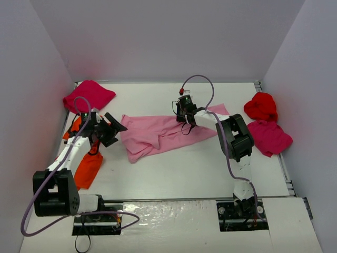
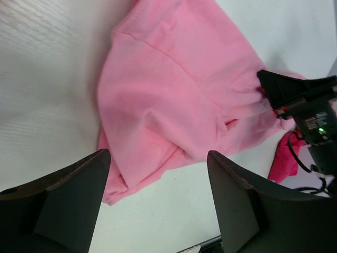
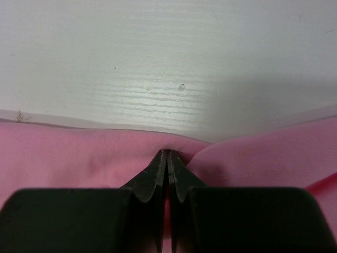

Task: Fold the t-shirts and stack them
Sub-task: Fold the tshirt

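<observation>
Your left fingers [image 2: 73,184] spread wide above the pink shirt [image 2: 174,95], your right fingers [image 3: 150,182] pinching its edge on the desk [image 3: 158,63]

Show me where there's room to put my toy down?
Two bare patches of table: the near one, between the pink shirt and the near edge; and the far strip behind it, from the far-left magenta shirt to the red shirt. Crowded: the left edge with the orange shirts, the right edge.

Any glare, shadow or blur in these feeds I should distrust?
Top external: glare on the glossy near strip, red tint on the left wall. Left wrist: light pink cloth t-shirt evenly lit, left tool dark, soft-edged. Right wrist: shadow greys the white table at right.
</observation>
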Robot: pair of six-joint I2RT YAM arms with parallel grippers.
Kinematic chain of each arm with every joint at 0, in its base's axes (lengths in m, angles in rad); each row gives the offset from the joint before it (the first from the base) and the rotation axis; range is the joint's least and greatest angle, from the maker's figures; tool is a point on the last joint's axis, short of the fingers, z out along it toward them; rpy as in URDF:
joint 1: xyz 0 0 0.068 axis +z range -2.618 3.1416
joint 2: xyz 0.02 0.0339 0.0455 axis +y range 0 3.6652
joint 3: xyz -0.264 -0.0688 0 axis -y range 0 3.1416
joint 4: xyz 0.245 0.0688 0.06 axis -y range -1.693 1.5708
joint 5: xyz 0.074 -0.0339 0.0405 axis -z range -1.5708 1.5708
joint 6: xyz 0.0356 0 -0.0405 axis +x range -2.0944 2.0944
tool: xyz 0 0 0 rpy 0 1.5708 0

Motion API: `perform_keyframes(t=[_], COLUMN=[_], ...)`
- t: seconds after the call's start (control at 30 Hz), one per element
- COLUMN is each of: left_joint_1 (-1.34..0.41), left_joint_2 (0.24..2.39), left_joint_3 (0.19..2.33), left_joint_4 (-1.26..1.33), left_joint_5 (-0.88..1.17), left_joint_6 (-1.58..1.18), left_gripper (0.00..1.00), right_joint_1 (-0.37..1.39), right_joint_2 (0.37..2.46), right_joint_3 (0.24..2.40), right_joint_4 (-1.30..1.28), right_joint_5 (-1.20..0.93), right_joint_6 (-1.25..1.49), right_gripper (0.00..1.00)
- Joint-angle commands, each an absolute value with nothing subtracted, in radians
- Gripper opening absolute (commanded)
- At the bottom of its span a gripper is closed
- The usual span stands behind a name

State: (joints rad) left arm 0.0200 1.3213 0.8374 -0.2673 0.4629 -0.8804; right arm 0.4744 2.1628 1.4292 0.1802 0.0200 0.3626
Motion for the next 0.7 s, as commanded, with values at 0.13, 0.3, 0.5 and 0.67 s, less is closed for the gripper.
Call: perform_keyframes(t=[0.13, 0.3, 0.5, 0.67], left_joint_1=[-0.032, -0.077, -0.081, -0.081], left_joint_2=[1.26, 1.299, 1.341, 1.387], left_joint_3=[0.714, 0.628, 0.657, 0.708], left_joint_4=[-0.104, 0.072, 0.043, 0.002], left_joint_5=[0.606, 0.68, 0.62, 0.583], left_joint_6=[-0.992, -1.084, -1.063, -1.021], left_gripper=[0.7, 0.71, 0.74, 0.74], right_joint_1=[0.466, 0.468, 0.469, 0.469], right_joint_2=[2.247, 2.236, 2.244, 2.246], right_joint_3=[1.356, 1.361, 1.358, 1.359], right_joint_4=[-0.044, -0.044, -0.044, -0.044], right_joint_5=[0.011, 0.011, 0.011, 0.011], right_joint_6=[0.344, 0.341, 0.342, 0.342], right_gripper=[0.0, 0.0, 0.0, 0.0])
